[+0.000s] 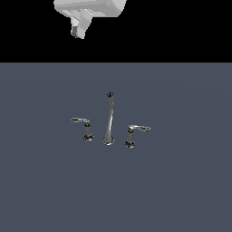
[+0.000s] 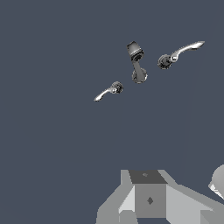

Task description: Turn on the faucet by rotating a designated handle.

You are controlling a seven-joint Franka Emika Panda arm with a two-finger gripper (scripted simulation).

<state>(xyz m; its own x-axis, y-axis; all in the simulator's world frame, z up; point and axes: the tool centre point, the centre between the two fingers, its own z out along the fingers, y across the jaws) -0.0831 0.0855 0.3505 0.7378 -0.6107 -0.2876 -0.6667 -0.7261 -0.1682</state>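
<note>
The faucet [image 1: 108, 127] is a small chrome set on the grey floor, with a tall tapering spout [image 2: 138, 65] that has a dark tip. The handle [image 1: 87, 130] is the short post on the exterior view's left, and its thin lever points left. In the wrist view the handle [image 2: 114, 89] is the larger one. The twin handle [image 1: 131, 136] has its lever pointing right and shows again in the wrist view [image 2: 167, 60]. My gripper [image 1: 78, 31] hangs high above the scene, far from all three pieces. Only grey parts of my gripper [image 2: 148, 199] show in the wrist view, so its jaws are unclear.
A flat dark grey floor [image 1: 181, 190] spreads around the faucet on all sides. Above it the background is black. The white wrist body [image 1: 90, 7] sits at the exterior view's upper edge. A pale rounded part [image 2: 218, 181] shows at the wrist view's edge.
</note>
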